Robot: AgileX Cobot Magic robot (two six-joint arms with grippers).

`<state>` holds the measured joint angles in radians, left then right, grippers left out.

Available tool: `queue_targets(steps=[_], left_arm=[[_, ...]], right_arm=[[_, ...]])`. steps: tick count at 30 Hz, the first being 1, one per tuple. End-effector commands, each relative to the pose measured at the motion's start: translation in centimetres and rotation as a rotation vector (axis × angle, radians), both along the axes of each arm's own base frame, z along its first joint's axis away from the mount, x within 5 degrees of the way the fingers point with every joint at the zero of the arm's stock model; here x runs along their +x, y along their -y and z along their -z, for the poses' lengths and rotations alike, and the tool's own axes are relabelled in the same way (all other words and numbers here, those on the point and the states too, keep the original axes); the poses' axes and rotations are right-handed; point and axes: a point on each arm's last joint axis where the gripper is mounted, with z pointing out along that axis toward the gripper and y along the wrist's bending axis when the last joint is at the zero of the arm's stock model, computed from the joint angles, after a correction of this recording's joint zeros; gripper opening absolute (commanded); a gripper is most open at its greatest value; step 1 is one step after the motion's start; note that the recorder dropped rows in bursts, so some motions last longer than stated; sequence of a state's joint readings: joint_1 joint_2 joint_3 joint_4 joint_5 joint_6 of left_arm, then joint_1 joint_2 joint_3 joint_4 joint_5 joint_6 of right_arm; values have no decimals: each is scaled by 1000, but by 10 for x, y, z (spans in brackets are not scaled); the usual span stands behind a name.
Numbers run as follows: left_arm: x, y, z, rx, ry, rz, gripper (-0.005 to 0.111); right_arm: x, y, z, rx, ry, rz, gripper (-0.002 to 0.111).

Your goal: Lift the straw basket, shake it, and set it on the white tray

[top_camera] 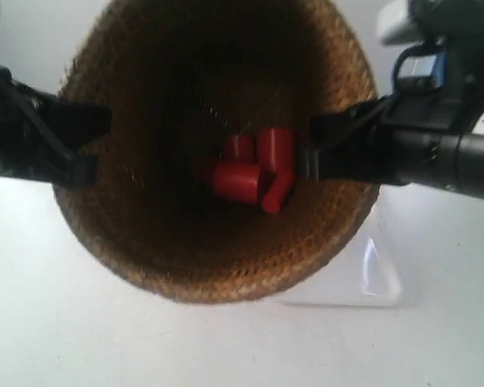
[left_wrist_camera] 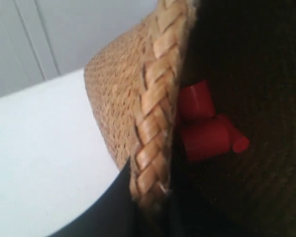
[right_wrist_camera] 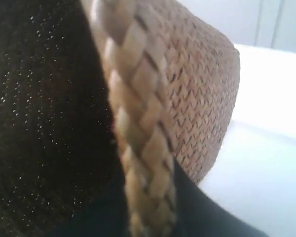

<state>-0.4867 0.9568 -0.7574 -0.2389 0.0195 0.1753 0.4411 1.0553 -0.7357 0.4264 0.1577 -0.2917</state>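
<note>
The straw basket (top_camera: 226, 266) is held up off the table, its dark inside facing the exterior camera. Several red cylinders (top_camera: 246, 173) lie at its bottom. The arm at the exterior view's left clamps one side of the braided rim (top_camera: 93, 145), and the arm at the exterior view's right clamps the opposite side (top_camera: 315, 153). My left gripper (left_wrist_camera: 155, 210) is shut on the braid of the straw basket (left_wrist_camera: 155, 123), with the red cylinders (left_wrist_camera: 207, 133) inside. My right gripper (right_wrist_camera: 150, 212) is shut on the straw basket (right_wrist_camera: 187, 98). The white tray (top_camera: 379, 274) shows partly below the basket.
A white table (top_camera: 64, 339) spreads under the basket. A pale wall with panel lines (left_wrist_camera: 34, 44) stands behind. The arm body (top_camera: 452, 153) at the exterior view's right reaches in from the edge.
</note>
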Motion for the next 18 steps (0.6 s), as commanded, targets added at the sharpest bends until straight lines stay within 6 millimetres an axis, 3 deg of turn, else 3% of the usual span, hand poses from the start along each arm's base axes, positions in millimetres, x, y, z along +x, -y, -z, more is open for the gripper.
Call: queue_targets(steps=[1,2,4,8,11,15,18], left_arm=[[-34,-5,-38,2,92,91,0],[-40,-10,-45,-9,146,85,0],[-38,-11,-37,-7,172,68,0],[-3,-3,6,22,78,-8,0],[-11,1,-9,-11,28,32,0],[-40,-9,-41,-19,179,78,0],[-25,-5,-21,26,173,51,0]], right_arm=[[-35,-5,-42,88,52,-109,0],[-40,-4,-48,125,89,-106,0],[-44,0,-52,166,204,-73,0],[-8,-5,-20,37,290,19,0],[-10,-14,-23,-14,149,-83,0],[-39,-11,-58,65,180,-157,0],[-27,-9,-45,82,249,-76,0]])
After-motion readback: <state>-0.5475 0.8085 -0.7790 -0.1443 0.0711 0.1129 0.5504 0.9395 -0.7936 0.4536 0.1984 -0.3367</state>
